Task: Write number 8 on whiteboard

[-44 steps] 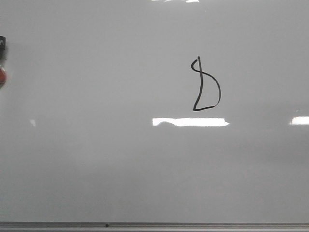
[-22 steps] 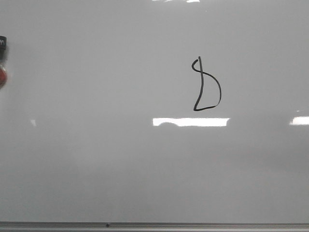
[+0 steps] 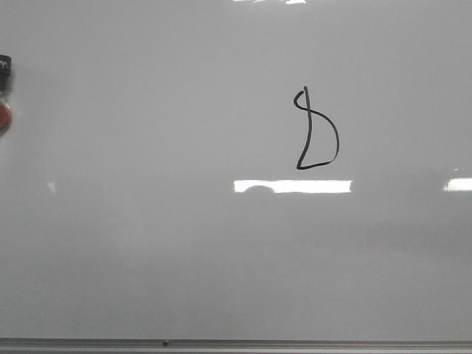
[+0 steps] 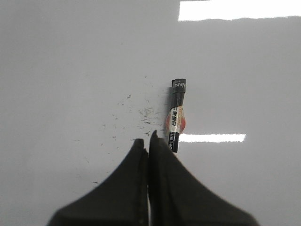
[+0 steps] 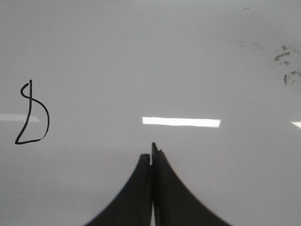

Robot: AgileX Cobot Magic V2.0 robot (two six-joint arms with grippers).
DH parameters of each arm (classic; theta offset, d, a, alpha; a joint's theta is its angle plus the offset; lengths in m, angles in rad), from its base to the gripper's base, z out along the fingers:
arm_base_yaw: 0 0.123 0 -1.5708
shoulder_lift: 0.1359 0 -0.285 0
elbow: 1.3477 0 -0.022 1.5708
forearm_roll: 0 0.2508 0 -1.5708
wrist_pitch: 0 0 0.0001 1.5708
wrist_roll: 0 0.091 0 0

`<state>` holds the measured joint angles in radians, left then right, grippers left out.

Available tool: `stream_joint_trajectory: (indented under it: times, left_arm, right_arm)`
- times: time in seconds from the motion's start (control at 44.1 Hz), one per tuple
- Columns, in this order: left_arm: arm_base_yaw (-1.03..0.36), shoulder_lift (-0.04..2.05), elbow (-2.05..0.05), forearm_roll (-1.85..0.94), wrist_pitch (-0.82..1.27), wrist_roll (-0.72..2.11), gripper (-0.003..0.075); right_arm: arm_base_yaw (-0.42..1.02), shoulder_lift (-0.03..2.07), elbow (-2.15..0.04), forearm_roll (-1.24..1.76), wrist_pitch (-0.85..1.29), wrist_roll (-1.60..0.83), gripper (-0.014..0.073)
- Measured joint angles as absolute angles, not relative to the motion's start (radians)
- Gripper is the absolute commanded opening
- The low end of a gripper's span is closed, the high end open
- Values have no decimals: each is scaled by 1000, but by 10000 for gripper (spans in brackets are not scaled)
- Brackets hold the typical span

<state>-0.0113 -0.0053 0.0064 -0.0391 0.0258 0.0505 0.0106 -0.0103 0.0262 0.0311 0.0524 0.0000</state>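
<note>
The whiteboard (image 3: 147, 243) fills the front view, with its grey frame strip along the near edge. The number 8 (image 3: 317, 129) is a thin black figure right of centre: a hooked upright stroke with one D-like loop. It also shows in the right wrist view (image 5: 33, 113). My left gripper (image 4: 146, 141) is shut and empty over the board, its tips well short of a black marker (image 4: 176, 115) with a white label that lies on the board. My right gripper (image 5: 151, 153) is shut and empty, well off to the side of the figure. Neither gripper shows in the front view.
The marker's end shows at the left edge of the front view (image 3: 4, 96). Faint ink smudges lie on the board near the marker (image 4: 146, 113) and in the right wrist view (image 5: 284, 59). Bright light reflections (image 3: 293, 186) sit on the board.
Nothing on the board has moved; the whole front view has drifted by a pixel or two.
</note>
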Motion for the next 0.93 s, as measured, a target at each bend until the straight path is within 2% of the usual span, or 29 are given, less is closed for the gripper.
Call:
stream_joint_trajectory:
  times: [0.929]
  left_arm:
    - [-11,-5,6,-39,26,51,-19]
  right_arm:
    - [9,-10,26,27,26,10,-118]
